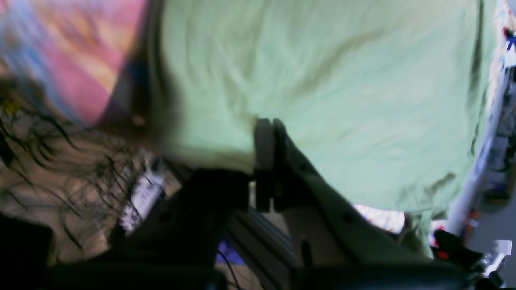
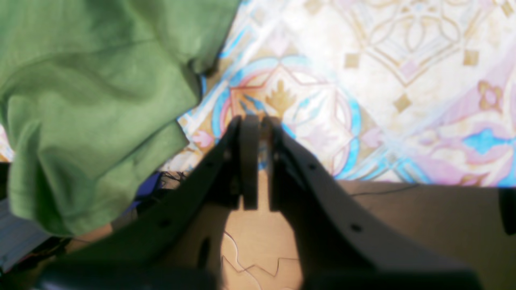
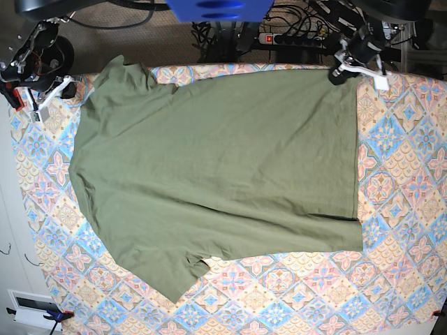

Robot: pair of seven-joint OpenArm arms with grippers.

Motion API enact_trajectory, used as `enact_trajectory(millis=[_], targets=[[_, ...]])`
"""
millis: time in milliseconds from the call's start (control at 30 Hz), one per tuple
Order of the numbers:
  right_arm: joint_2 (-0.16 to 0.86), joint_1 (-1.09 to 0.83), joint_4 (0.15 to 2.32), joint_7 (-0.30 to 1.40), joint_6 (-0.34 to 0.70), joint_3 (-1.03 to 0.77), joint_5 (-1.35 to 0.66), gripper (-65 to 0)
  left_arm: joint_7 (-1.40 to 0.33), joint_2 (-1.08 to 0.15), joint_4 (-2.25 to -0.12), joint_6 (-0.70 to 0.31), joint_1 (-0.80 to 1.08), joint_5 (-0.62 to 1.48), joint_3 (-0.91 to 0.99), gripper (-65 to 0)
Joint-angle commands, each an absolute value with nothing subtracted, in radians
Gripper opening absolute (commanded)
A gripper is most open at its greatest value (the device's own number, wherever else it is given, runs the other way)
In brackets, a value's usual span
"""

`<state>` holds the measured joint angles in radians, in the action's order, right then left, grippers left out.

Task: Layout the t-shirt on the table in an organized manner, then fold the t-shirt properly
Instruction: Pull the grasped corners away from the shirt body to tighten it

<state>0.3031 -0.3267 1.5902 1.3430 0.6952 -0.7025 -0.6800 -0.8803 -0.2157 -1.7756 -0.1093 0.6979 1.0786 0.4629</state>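
Observation:
The olive-green t-shirt [image 3: 216, 167] lies spread nearly flat on the patterned table [image 3: 405, 174], hem to the right and sleeves to the left. My left gripper [image 3: 342, 73] is at the hem's far right corner. In the blurred left wrist view its fingers [image 1: 264, 137] are pressed together at the shirt's edge [image 1: 322, 88]. My right gripper [image 3: 43, 103] is at the far left table edge, beside the far sleeve. In the right wrist view it [image 2: 258, 121] is shut and empty over the table [image 2: 363, 80], with the shirt [image 2: 92, 100] to its left.
A power strip and cables [image 3: 293, 38] lie on the floor behind the table's far edge. A blue object [image 3: 220, 8] hangs at the top centre. A white box [image 3: 31, 307] sits at the bottom left. Floor shows under the table edge [image 2: 262, 241].

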Motion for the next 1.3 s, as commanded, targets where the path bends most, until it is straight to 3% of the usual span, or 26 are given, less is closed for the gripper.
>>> enact_trajectory(millis=[0, 167, 433, 733, 900, 1267], targets=[[0.325, -0.341, 1.607, 1.336, 0.698, -0.716, -0.691, -61.5, -0.874, -0.231, -1.804, -0.117, 0.708, 1.092, 0.475, -65.0], [0.323, -0.363, 1.607, 1.336, 0.698, -0.710, -0.737, -60.2, -0.894, -0.254, -1.817, -0.117, 0.707, 1.090, 0.493, -65.0], [0.318, -0.363, 1.609, 1.336, 0.698, -0.708, -0.739, -36.0, -0.894, -0.252, -1.816, -0.117, 0.707, 1.090, 0.490, -65.0], [0.317, -0.354, 1.609, 1.333, 0.698, -0.619, -0.739, -36.1, -0.894, -0.252, -1.816, -0.117, 0.710, 1.090, 0.490, -65.0], [0.262, -0.351, 1.609, 1.320, 0.698, -0.619, -0.737, -36.1, -0.894, -0.252, -1.816, -0.119, 0.713, 1.090, 0.490, -65.0], [0.262, -0.300, 1.607, 1.323, 0.698, -0.618, -0.736, -37.4, -0.894, -0.252, -1.817, -0.122, 0.713, 1.090, 0.490, -65.0]])
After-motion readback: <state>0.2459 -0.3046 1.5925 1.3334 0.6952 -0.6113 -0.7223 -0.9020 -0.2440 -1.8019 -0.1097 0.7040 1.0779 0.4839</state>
